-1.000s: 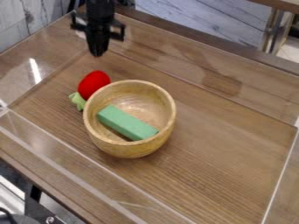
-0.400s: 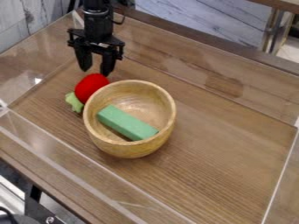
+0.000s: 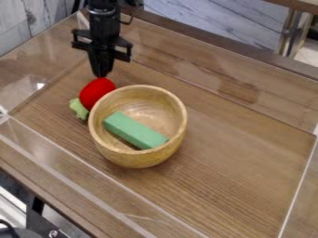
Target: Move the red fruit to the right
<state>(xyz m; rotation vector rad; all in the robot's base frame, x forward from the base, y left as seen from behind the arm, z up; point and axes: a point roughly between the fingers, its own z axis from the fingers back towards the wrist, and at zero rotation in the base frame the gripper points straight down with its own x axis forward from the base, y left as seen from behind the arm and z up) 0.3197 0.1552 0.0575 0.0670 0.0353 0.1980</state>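
Across the wooden table, the closed hand is near the red fruit.

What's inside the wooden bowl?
The wooden bowl holds a green block. The bowl floor beneath the block is covered, so anything under it cannot be seen.

Bowl: wood-look, smooth, light. Fruit: matt red, soft-looking. Block: matt green, smooth. Tabletop: wood-look, grained, low sheen. Gripper: dark, finish unclear.
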